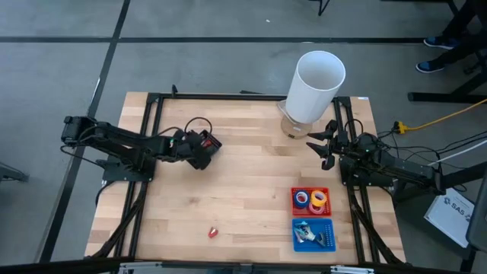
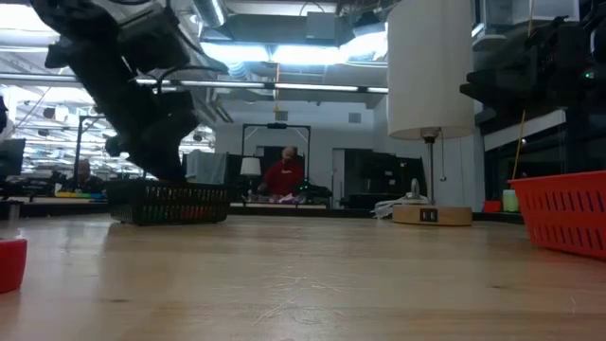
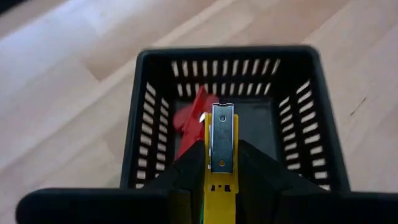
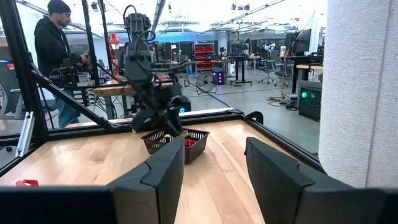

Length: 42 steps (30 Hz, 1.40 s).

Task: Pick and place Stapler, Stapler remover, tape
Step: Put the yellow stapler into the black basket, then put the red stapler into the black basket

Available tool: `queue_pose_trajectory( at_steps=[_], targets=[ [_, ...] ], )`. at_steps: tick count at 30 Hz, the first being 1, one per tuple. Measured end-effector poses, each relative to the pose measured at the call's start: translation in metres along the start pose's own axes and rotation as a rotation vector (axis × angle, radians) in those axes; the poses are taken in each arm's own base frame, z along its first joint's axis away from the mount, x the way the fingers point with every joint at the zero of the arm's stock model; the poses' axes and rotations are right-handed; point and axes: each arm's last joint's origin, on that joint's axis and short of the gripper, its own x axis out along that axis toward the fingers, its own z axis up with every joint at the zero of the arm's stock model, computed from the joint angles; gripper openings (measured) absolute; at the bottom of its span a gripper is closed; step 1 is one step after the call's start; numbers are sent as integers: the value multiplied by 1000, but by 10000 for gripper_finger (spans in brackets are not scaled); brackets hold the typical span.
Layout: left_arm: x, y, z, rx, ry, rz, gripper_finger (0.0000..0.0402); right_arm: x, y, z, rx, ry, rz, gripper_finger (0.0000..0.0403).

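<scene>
Counter (image 1: 251,183) of light wood, seen from above. Left tool (image 1: 199,150) at the middle left of the high view, right over a black basket (image 3: 224,53). Pinched a yellow stapler (image 3: 222,143) between its dark fingers, with the shiny metal tip poking out over the inside of the basket. Red thing (image 3: 188,115) down on the basket floor, beside the stapler's tip; could not tell if the two touched. Right tool (image 1: 326,148) at the upper right, near the big white tube (image 1: 316,80), fingers spread wide and holding nothing. Tape (image 1: 319,200), small bright rings, set in a red basket (image 1: 310,189) at the lower right. Blue basket (image 1: 327,228) just below that one, with small things inside, too tiny to tell. Little red thing (image 1: 213,233) alone on the counter at the lower middle, well apart from all the baskets.
</scene>
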Motion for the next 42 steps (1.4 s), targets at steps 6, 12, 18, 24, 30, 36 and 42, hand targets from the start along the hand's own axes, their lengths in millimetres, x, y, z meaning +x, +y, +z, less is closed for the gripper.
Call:
queue_pose_trajectory(
  at_steps=[6,12,18,24,30,36,42],
  targets=[
    [5,3,-10,-26,22,-36,80,0,0,0,0,0,0,171],
    [6,3,-11,-30,21,-49,85,0,0,0,0,0,0,171],
    [6,3,-11,-30,16,-44,105,0,0,0,0,0,0,171],
    [6,0,-8,-24,8,-89,130,0,0,0,0,0,0,171],
    [4,-10,0,6,-26,-248,136,0,0,0,0,0,0,171],
    [0,-20,10,25,-96,-421,132,0,0,0,0,0,0,171],
    [-8,-31,21,73,-169,-572,131,0,0,0,0,0,0,171]
  ],
)
